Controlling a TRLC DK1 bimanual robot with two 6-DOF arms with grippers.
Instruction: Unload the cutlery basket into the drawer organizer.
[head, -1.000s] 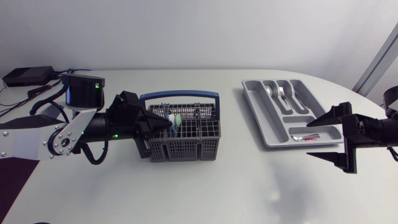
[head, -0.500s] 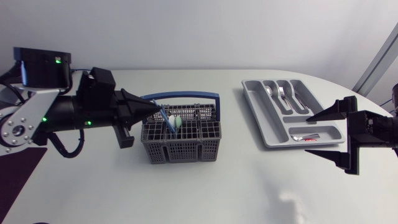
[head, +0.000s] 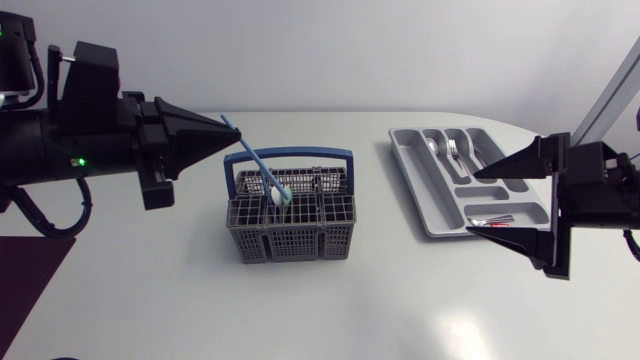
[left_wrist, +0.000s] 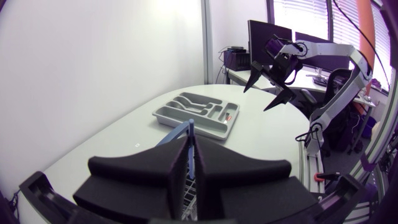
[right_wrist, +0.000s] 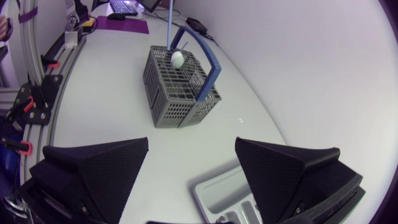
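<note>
Your left gripper (head: 222, 126), upper left: fingers clamped on thin blue stick (head: 256, 166) | stick slants down, lower end over basket (head: 295, 240) at centre | your right gripper (head: 473, 202), right edge: fingers spread wide, beside tray (head: 408, 178)

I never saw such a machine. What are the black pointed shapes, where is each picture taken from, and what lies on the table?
The black wedges are a two-armed robot's grippers, like hands. One picture looks down from above; the other two come from a camera on each wrist. On the white table stand a grey plastic cutlery basket with a blue handle and a grey drawer organizer holding cutlery. The left gripper is shut on a thin light blue stick, hanging over the basket. The right gripper is open, empty.
</note>
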